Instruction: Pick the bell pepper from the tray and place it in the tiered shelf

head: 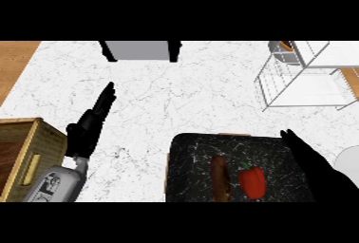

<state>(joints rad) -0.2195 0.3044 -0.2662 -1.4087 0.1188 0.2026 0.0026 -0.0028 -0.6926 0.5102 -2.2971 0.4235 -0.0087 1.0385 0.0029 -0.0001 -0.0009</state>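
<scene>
2 items on dark tray (189, 147): bell pepper (253, 181), untouched, beside brown sausage (220, 178). Right hand (308, 154) open over tray's right edge, short of pepper; left hand (91, 126) open, held above worktop (175, 95). Step: reach. Next, you close right hand round pepper, carry to tiered shelf (305, 78).

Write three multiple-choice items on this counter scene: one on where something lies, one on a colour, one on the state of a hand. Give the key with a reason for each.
1. Where is the bell pepper?
A. on the dark tray
B. in the tiered shelf
C. on the wooden crate

2. What colour is the bell pepper?
A. yellow
B. red
C. purple

3. What is the left hand doing?
A. gripping the pepper
B. holding the shelf
C. open over the counter, holding nothing

Key: 1 A, it lies on the tray beside a brown sausage-like item. 2 B, its body is red with a green stem. 3 C, its fingers are straight, well left of the tray.
</scene>
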